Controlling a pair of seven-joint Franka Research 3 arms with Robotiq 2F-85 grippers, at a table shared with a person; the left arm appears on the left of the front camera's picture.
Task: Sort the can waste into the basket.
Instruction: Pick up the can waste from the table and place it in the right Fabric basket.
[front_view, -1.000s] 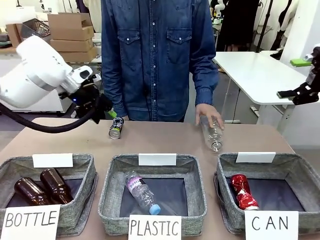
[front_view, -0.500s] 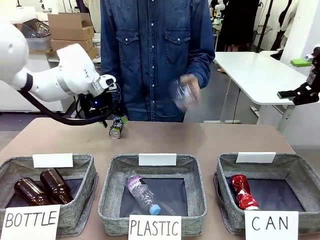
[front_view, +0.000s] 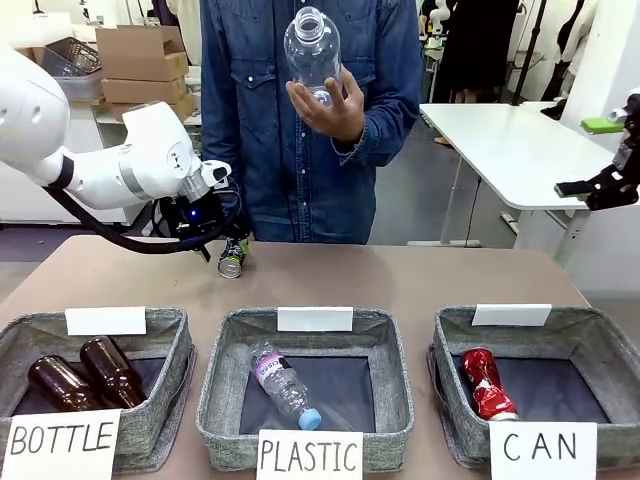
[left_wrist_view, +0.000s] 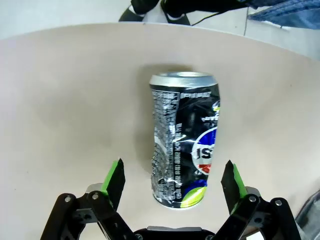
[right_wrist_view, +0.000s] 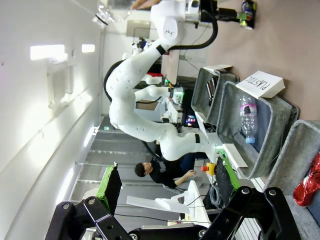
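Three grey fabric baskets (front_view: 600, 325) stand in a row along the near edge of the brown worktop (front_view: 400, 285), signed BOTTLE, PLASTIC and CAN. There are two cans. The crushed red can (front_view: 485, 382) lies in the CAN basket on the right. The dented dark can with silver ends (left_wrist_view: 185, 145) lies on its side at the far left. The left end effector (left_wrist_view: 172, 180) is spread wide with a green pad on either side of it, gripping nothing. The right end effector (front_view: 575, 187) hangs out past the right edge, fingers apart and empty. Two brown glass bottles (front_view: 85, 375) sit in the BOTTLE basket. One of the two clear plastic bottles (front_view: 285, 385) is in the PLASTIC basket, and the other (front_view: 312, 45) is raised in the person's hand (front_view: 335, 105).
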